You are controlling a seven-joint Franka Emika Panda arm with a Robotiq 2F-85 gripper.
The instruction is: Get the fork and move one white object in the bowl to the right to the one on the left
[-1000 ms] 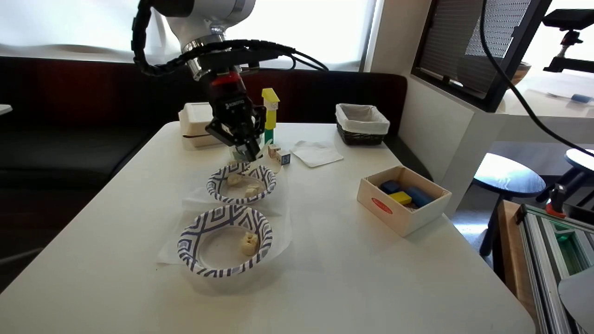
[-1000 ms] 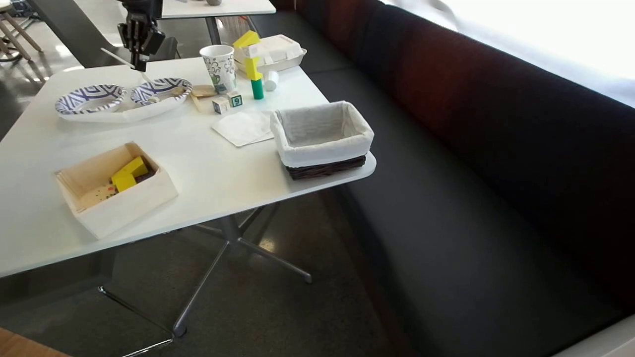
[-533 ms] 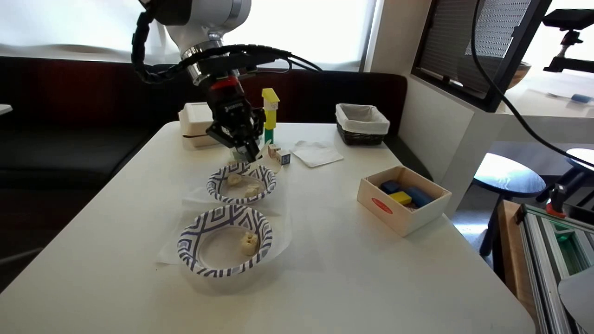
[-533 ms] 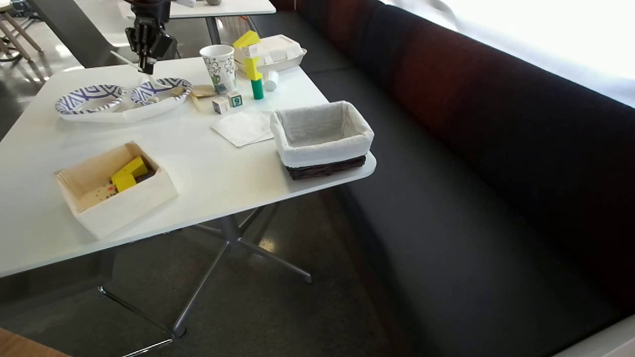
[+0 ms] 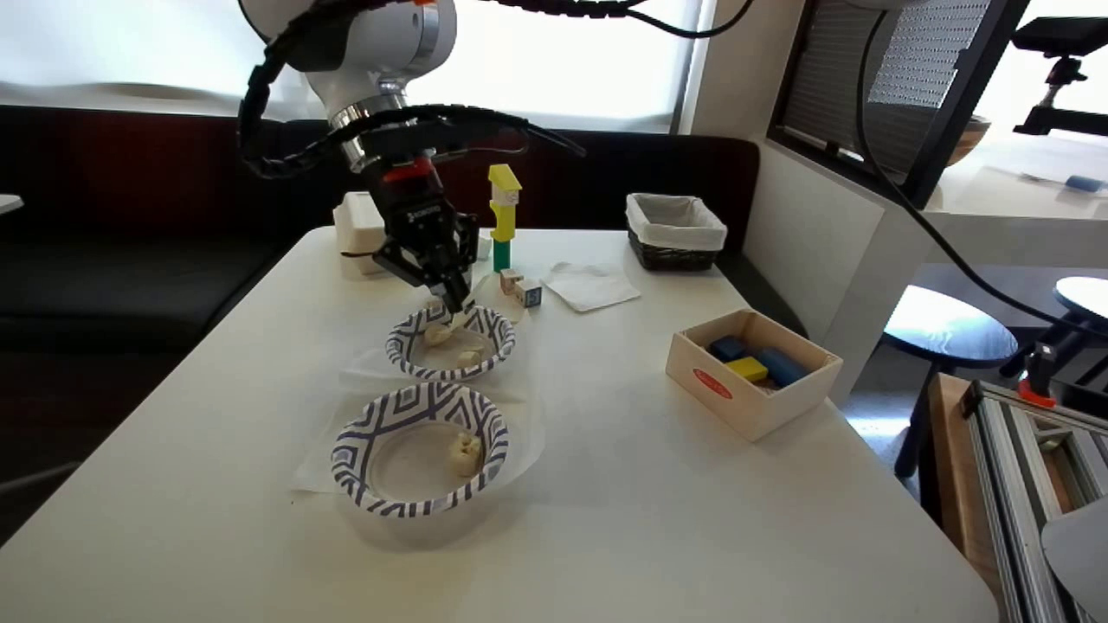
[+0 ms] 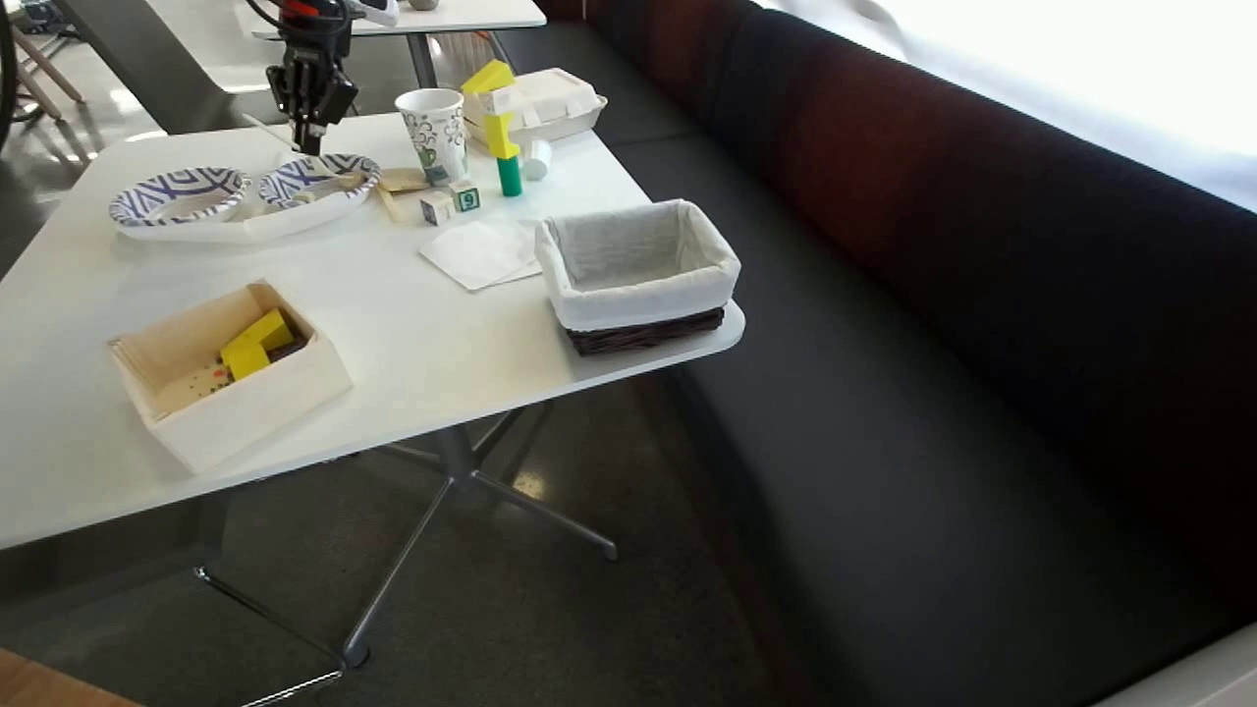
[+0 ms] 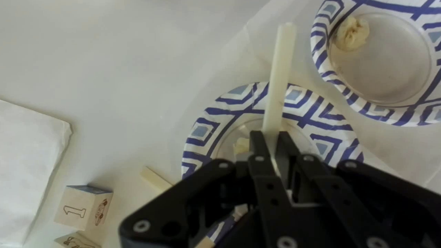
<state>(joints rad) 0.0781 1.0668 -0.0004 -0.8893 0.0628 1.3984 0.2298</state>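
My gripper (image 7: 269, 135) is shut on the slim white fork (image 7: 277, 75), whose handle sticks out past the fingertips in the wrist view. Its front end is hidden behind the fingers there. In an exterior view the gripper (image 5: 452, 305) hangs low over the far rim of the farther blue-and-white bowl (image 5: 499, 334), and the fork's pale front end (image 5: 459, 320) points down into it. That bowl holds a white object (image 5: 436, 335) close to the fork and another white object (image 5: 468, 358). Whether the fork touches either, I cannot tell. One white object (image 5: 465, 454) lies in the nearer bowl (image 5: 402, 463).
Beside the bowls are lettered blocks (image 5: 528, 293), a block tower (image 5: 504, 216), a paper cup (image 6: 435, 137) and a napkin (image 5: 591, 285). A takeaway box (image 6: 540, 103), a lined basket (image 5: 677, 229) and a wooden box (image 5: 751, 372) stand farther off.
My gripper has come down with the fork and shifted over the farther bowl, bringing the fork's front end closer to one white object. Bowls and white objects show no clear movement.
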